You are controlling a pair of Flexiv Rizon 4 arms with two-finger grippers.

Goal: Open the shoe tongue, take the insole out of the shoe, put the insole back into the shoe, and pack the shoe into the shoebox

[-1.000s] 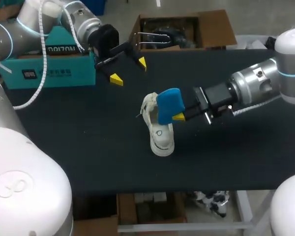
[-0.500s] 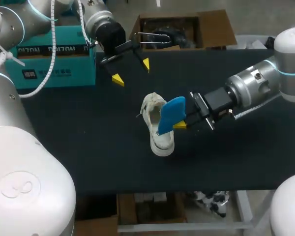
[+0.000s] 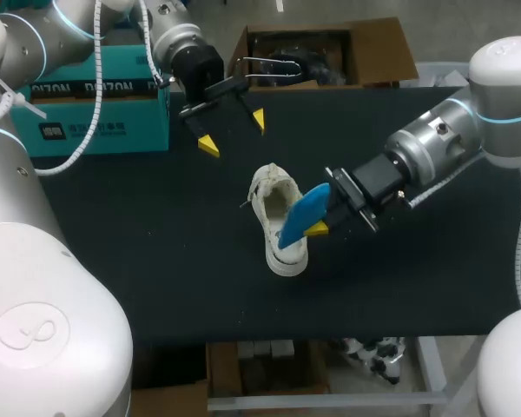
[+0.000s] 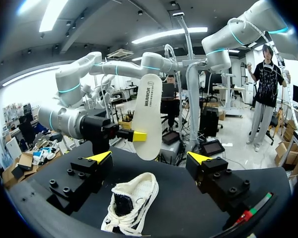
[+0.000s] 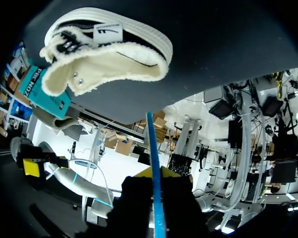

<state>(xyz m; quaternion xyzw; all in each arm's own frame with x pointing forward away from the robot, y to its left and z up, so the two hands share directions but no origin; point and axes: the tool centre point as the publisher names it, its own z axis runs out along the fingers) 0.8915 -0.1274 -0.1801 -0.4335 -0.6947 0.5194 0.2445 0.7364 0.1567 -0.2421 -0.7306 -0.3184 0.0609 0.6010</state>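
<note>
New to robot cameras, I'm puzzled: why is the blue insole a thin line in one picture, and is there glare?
Right wrist view: the insole is edge-on between the fingers of the right gripper, hence the thin line. Left wrist view: its pale face shows. Head view: glare on the white right arm.

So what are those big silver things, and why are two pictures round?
Those are a robot's left arm and right arm. Each ends in a two-fingered gripper with yellow tips. The big picture comes from a camera above, looking down on the black table. The round pictures come from little cameras on the arms' wrists. On the table sit a white canvas shoe and a teal cardboard shoebox. The right gripper pinches a flat blue insole, the pad from inside a shoe, in the air. The left gripper is open and holds nothing.
</note>
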